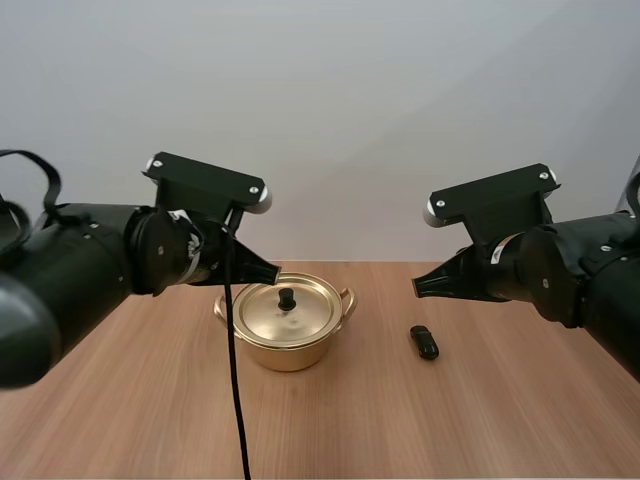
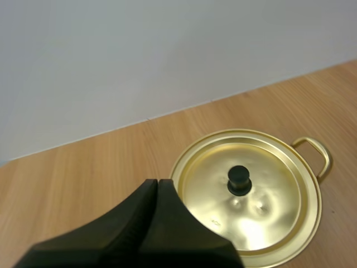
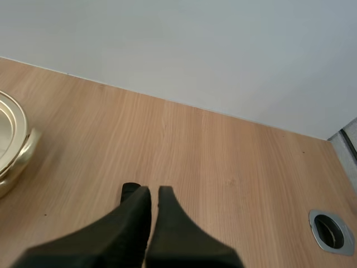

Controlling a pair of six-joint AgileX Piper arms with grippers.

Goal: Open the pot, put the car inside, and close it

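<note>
Lid (image 1: 268, 315) on pot (image 1: 285, 356), car (image 1: 424, 342) on table (image 1: 500, 420) just R of pot; L gripper (image 1: 271, 272) closed & R gripper (image 1: 418, 288) slightly open, both empty, hovering, so L should open, move R & down to knob (image 1: 287, 298), pinch centred, lift vertically w/o tipping pot.

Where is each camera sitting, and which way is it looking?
High view: behind and above both arms, looking forward and down at the table; the left gripper and right gripper hang near the pot and car.
Left wrist view: rides the left arm, looking down past its shut fingers at the lid.
Right wrist view: rides the right arm, looking down past its slightly open fingers at the car, with the pot's edge nearby.
Shared: all three see the pot.
</note>
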